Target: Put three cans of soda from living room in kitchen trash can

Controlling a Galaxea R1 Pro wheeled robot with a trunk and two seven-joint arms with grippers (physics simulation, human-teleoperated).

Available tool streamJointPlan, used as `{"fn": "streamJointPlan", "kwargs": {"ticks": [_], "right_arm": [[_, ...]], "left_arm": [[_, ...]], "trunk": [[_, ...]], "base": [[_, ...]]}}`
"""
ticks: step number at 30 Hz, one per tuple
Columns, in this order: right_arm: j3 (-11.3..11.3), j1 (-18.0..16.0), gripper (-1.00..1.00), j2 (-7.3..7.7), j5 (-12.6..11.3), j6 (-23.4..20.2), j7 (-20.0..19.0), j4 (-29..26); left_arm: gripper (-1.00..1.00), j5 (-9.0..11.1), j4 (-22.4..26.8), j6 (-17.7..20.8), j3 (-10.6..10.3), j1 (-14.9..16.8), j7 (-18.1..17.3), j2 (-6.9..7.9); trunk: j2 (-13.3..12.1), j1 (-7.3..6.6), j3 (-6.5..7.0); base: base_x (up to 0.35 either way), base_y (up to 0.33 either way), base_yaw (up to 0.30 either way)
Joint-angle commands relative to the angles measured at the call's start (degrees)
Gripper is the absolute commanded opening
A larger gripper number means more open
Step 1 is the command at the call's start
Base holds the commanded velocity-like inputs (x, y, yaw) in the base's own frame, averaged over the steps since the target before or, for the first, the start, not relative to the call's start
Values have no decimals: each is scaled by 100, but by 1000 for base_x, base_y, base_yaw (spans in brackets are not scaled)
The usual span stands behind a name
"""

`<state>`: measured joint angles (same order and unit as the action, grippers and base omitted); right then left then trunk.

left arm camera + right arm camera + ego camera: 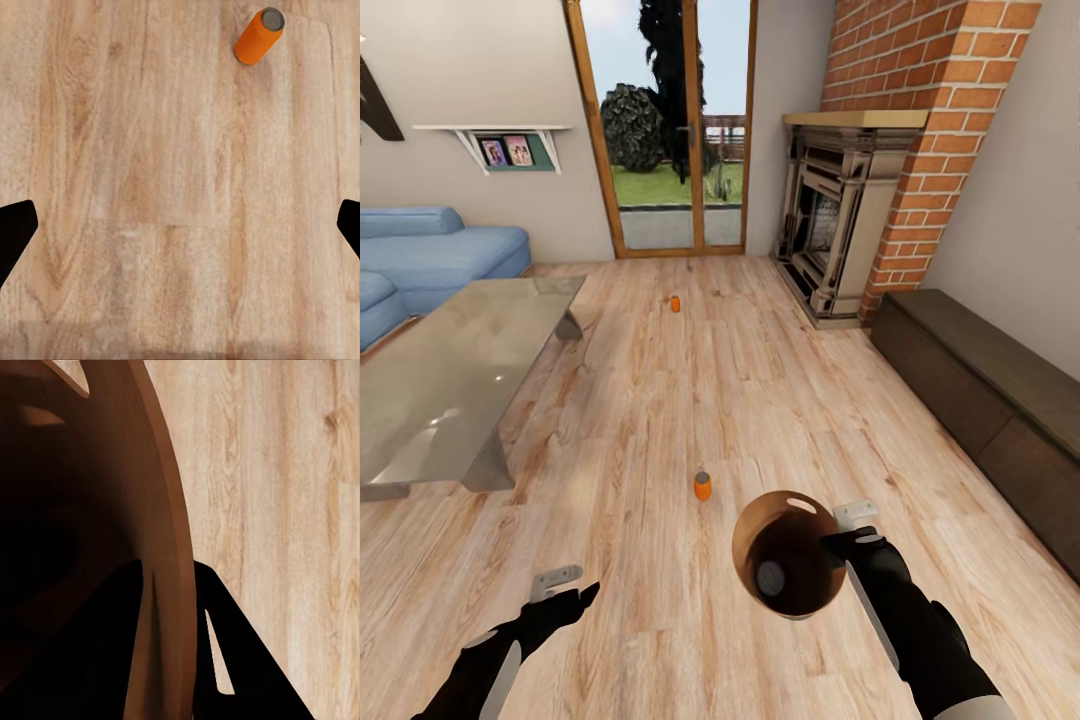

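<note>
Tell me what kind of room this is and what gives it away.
Most likely a living room: a blue sofa stands beside a glass coffee table, a brick fireplace fills the far corner, and wood-framed glass doors open onto a garden. The floor is light wood planks.

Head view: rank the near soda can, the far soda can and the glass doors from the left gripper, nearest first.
From the left gripper:
1. Near soda can, on the floor ahead, to its right.
2. Far soda can, mid-room.
3. Glass doors, back wall.

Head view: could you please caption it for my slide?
Right gripper holds bin by rim; two soda cans on floor.
</note>
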<state>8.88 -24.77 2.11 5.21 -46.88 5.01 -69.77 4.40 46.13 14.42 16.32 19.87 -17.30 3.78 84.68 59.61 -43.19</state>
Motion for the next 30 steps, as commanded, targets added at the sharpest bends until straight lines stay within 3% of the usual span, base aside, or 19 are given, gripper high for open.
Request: {"fn": "streamJointPlan", "kwargs": {"ticks": [1, 30], "right_arm": [[-1, -1, -100, -1, -29, 3, -18, -2], [8, 7, -100, -1, -29, 5, -18, -2]], "left_arm": [[100, 0, 0, 0, -2, 0, -1, 0], [100, 0, -16, -1, 3, 0, -1, 0]], "trunk": [[0, 0, 10], [0, 0, 286]], "base": [[0, 0, 0], [0, 0, 0]]}}
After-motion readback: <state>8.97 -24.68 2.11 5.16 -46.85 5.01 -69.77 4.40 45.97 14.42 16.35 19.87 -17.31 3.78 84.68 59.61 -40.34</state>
